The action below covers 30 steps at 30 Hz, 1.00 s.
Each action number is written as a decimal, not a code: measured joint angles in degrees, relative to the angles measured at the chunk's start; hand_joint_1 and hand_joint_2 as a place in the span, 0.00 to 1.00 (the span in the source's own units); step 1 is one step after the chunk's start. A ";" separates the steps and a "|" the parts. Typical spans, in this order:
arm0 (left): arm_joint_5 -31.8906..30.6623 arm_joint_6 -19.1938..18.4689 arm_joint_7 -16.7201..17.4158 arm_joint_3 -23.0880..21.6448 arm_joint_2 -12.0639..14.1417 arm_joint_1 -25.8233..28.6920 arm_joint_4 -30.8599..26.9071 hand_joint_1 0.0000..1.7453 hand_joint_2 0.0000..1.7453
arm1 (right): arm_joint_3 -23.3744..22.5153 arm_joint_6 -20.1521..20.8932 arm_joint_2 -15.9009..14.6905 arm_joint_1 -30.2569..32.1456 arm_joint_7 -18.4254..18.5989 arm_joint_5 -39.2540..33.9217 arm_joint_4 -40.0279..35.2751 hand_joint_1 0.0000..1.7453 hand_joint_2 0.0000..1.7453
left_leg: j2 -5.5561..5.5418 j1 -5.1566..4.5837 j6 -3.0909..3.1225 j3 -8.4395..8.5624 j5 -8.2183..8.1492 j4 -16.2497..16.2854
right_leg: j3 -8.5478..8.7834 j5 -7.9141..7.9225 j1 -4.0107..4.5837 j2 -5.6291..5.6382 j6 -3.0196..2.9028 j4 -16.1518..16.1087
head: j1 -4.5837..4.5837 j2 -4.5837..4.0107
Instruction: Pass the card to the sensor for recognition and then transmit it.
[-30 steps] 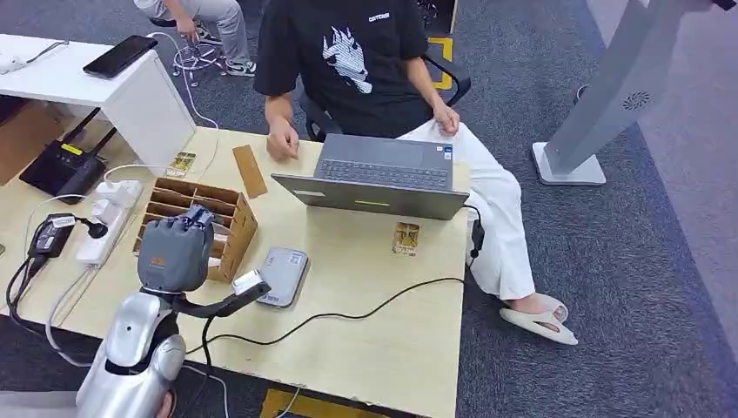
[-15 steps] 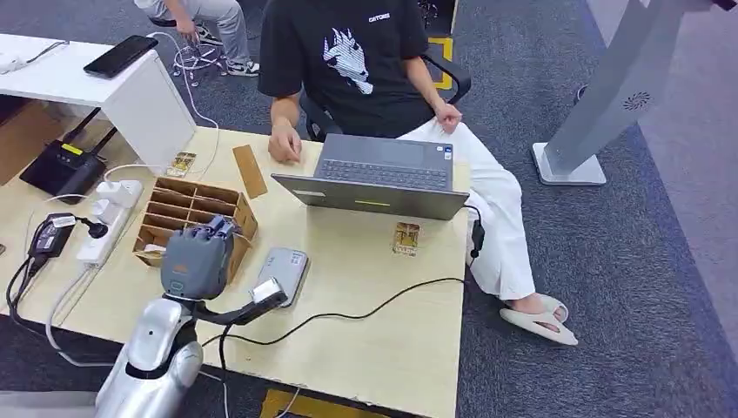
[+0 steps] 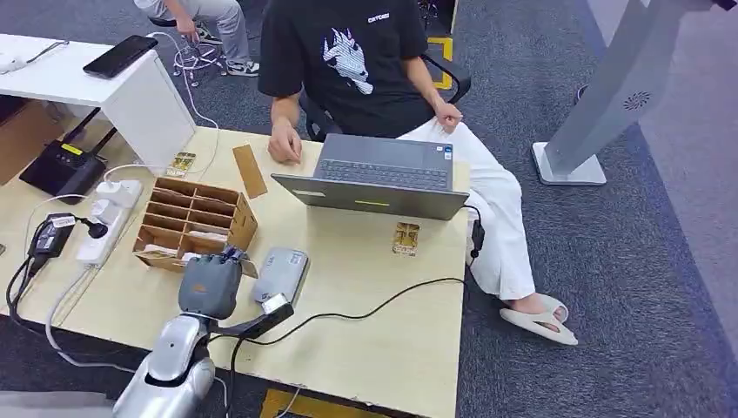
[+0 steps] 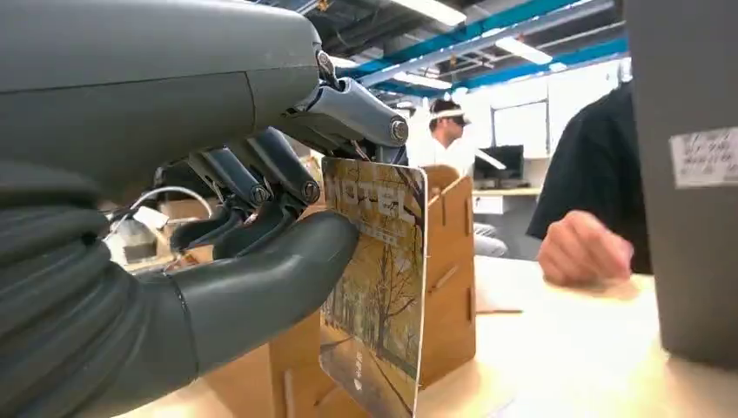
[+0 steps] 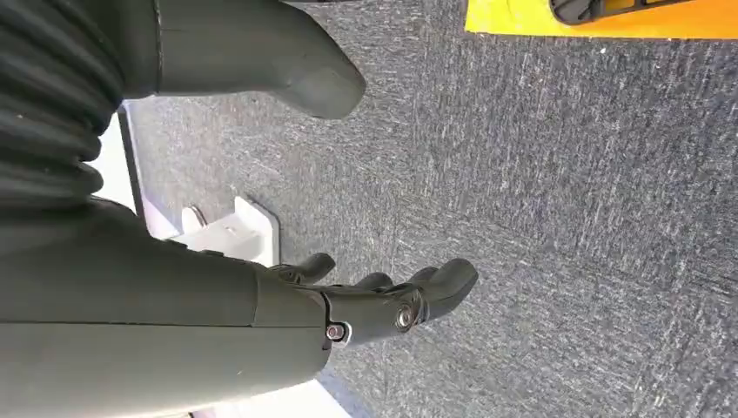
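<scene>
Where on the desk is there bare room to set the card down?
Bare tabletop lies near the front edge past the black cable, and between the grey sensor and the small card. It is crowded around the wooden organizer, power strip and laptop.

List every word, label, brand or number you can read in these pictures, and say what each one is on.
"HOTEL", partly hidden by the fingers: on the card pinched by the left hand.
White lettering on the chest of the person's black T-shirt: too small to read.
White sticker on the grey laptop lid: blurred print, unreadable.
Label on the black router: too small to read.
Nothing else is legible.
</scene>
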 joint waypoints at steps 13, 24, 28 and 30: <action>1.09 2.76 -0.77 0.07 -0.37 -1.56 6.58 1.00 1.00 | 0.81 0.15 0.00 -0.04 0.37 -0.20 0.02 0.00 1.00 | -0.04 0.00 0.00 -0.02 0.00 0.00 | 0.01 0.00 0.00 -0.06 0.00 0.00 | 0.00 0.00; 0.83 3.96 -1.84 0.11 -1.40 -2.52 9.20 1.00 1.00 | 1.46 0.15 0.00 -0.05 0.44 -0.29 0.02 0.00 1.00 | -0.04 0.00 0.00 0.00 0.00 0.00 | 0.03 0.00 0.00 -0.06 0.00 0.00 | 0.00 0.00; 1.25 5.38 -2.91 0.13 -1.53 -2.51 9.38 1.00 1.00 | 1.77 0.17 0.00 -0.05 0.44 -0.29 0.02 0.00 1.00 | -0.04 0.00 0.00 0.00 0.00 0.00 | 0.03 0.00 0.00 -0.06 0.00 0.00 | 0.00 0.00; 2.52 5.68 -4.31 0.15 -1.64 -2.45 9.20 1.00 1.00 | 1.84 0.17 0.00 -0.05 0.39 -0.46 0.02 0.00 1.00 | -0.04 0.00 0.00 0.00 0.01 0.00 | 0.03 0.00 0.00 -0.06 0.00 0.01 | 0.00 0.00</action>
